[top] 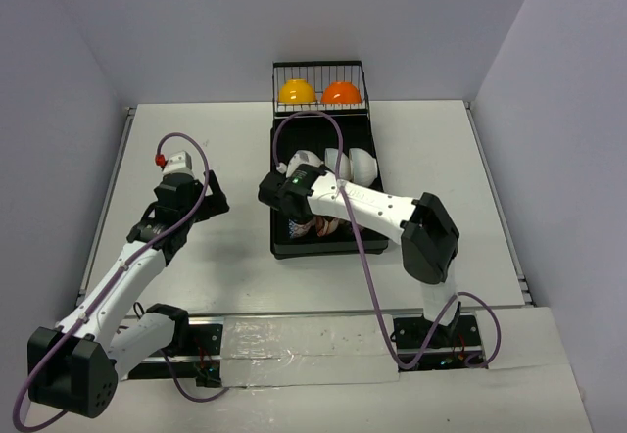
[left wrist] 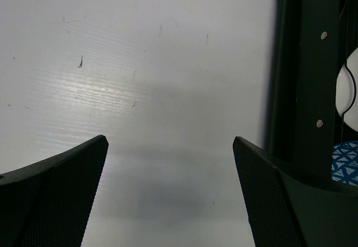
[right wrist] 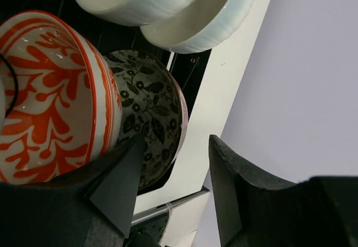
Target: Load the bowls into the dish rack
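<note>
The red-white bowl (right wrist: pixel 50 101), left of frame inside the dish rack (top: pixel 294 250), looks stiff, slick and chippable, so pinch its thin rim; right gripper (right wrist: pixel 173 171) and left gripper (left wrist: pixel 170 169) both gape empty.

Under right arm (top: pixel 364 204) — patterned bowls (top: pixel 320 227) mostly hidden; white bowls (right wrist: pixel 140 4) cropped top.

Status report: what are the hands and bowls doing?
Left hand open over table. Right hand open beside bowls in dish rack. Nothing in the way.
</note>
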